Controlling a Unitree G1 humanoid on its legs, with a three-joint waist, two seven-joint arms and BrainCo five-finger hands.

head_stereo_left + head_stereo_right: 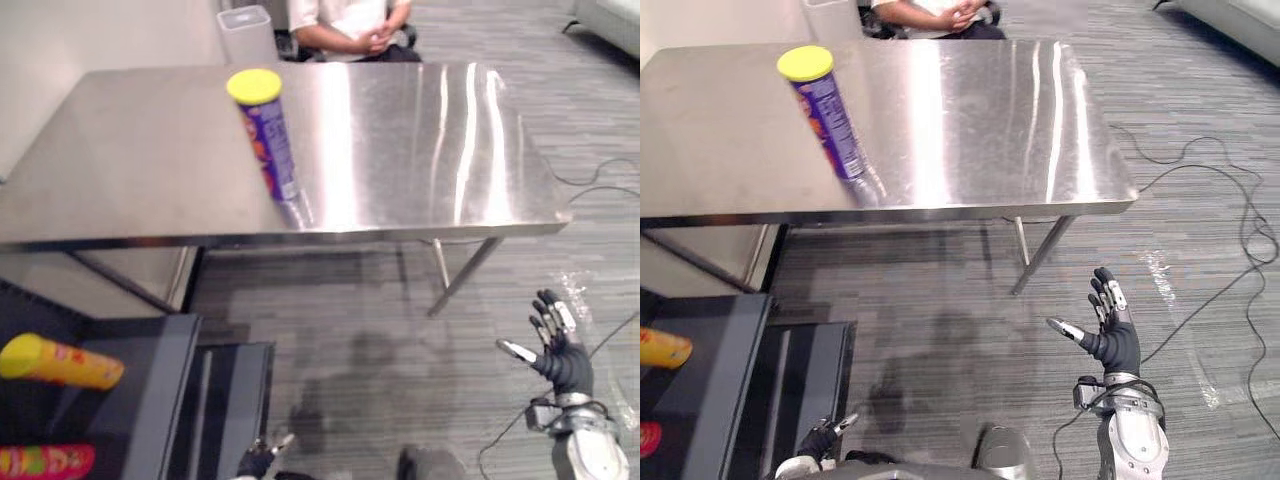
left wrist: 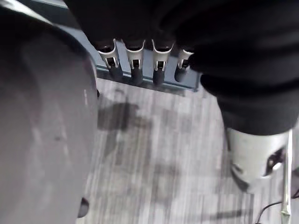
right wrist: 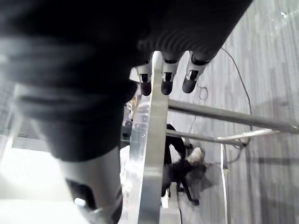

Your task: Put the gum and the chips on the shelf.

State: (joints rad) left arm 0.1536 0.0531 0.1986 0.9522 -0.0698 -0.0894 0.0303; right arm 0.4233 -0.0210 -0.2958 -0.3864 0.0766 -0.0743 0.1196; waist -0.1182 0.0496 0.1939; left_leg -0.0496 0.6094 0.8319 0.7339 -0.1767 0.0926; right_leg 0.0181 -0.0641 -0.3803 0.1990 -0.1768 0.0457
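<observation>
Steel table (image 1: pixel 420 140) with chips can (image 1: pixel 268 140), grey floor (image 1: pixel 380 340)

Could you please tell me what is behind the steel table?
A person sits behind the table, hands clasped, beside a pale bin. The tabletop hides their legs and the bin's base.

Chips can (image 1: pixel 268 140) — on the steel table (image 1: pixel 420 140)

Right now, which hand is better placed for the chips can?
Probably left: the chips can stands left of the table middle, on the side of the left hand and shelf; the open right hand is far right.
</observation>
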